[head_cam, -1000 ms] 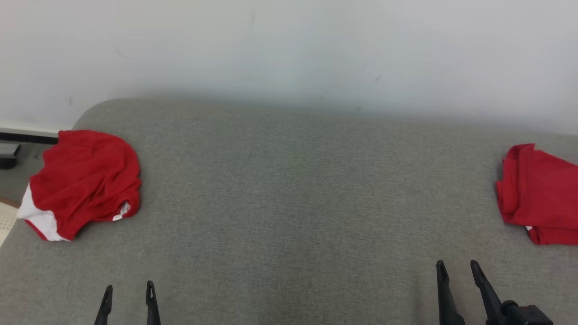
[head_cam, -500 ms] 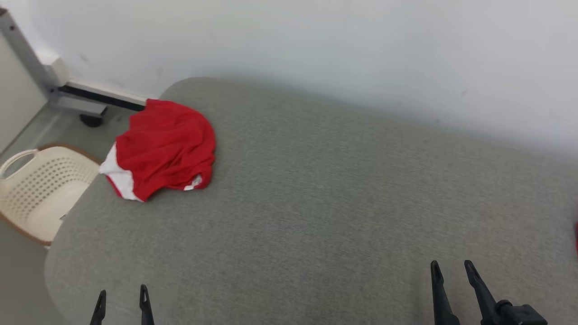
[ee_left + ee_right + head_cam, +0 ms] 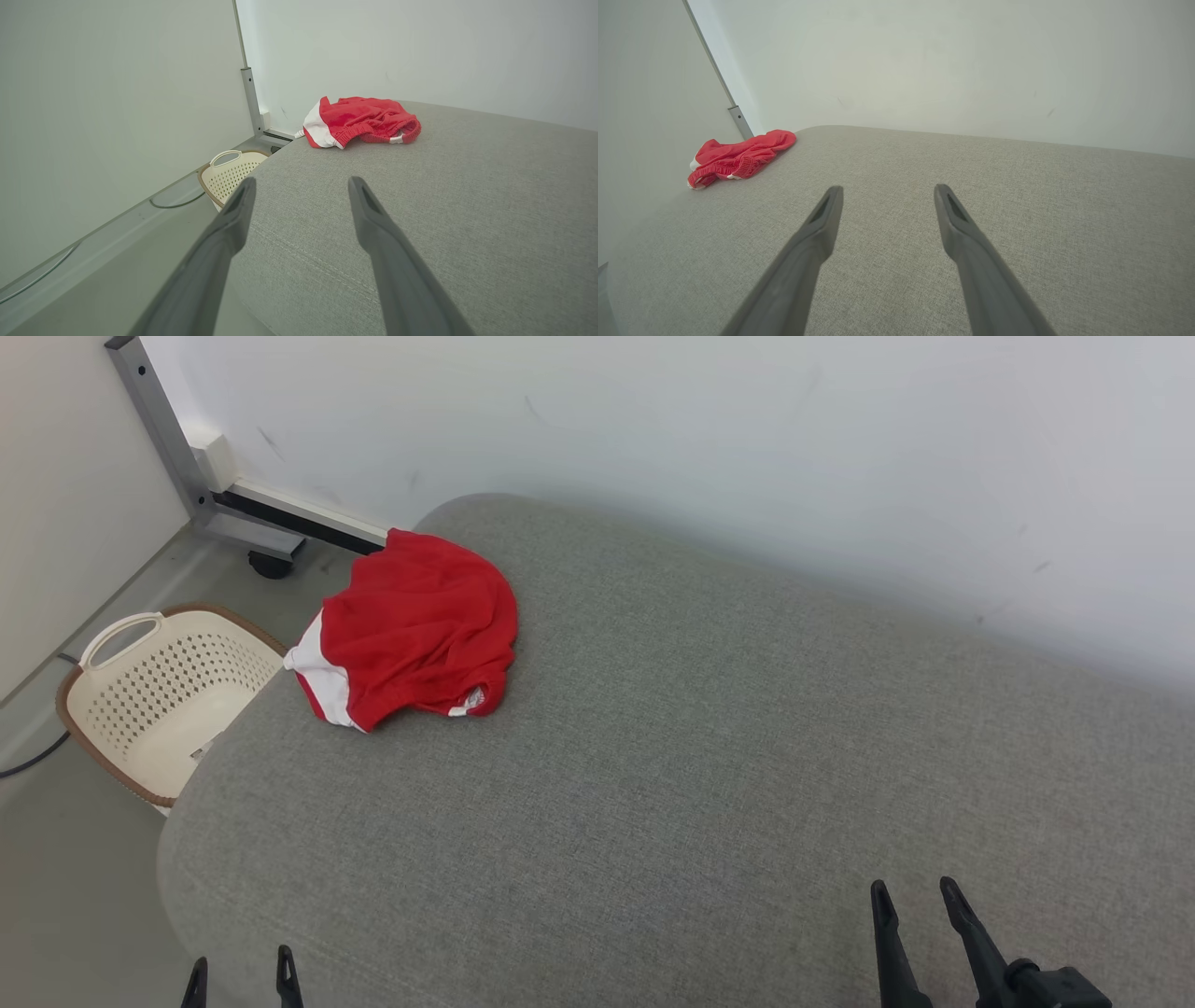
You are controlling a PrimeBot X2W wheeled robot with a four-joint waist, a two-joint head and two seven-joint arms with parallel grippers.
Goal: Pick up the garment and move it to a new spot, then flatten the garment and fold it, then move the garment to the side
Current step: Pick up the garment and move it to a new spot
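Two grippers, both spread wide and empty: left gripper [image 3: 240, 959] at lower left, right gripper [image 3: 913, 887] at lower right. One grey cloth-covered table beneath both. One red garment [image 3: 415, 625] with white trim, crumpled at the table's upper-left corner, well apart from either gripper. One cream perforated basket [image 3: 177, 672] at far left, on the floor [image 3: 56, 896] just beside the table.

Bright, even, diffuse indoor light.
A soft shadow runs along the foot of the white wall [image 3: 653, 429] and under the red garment [image 3: 420, 616]; focus is sharp.
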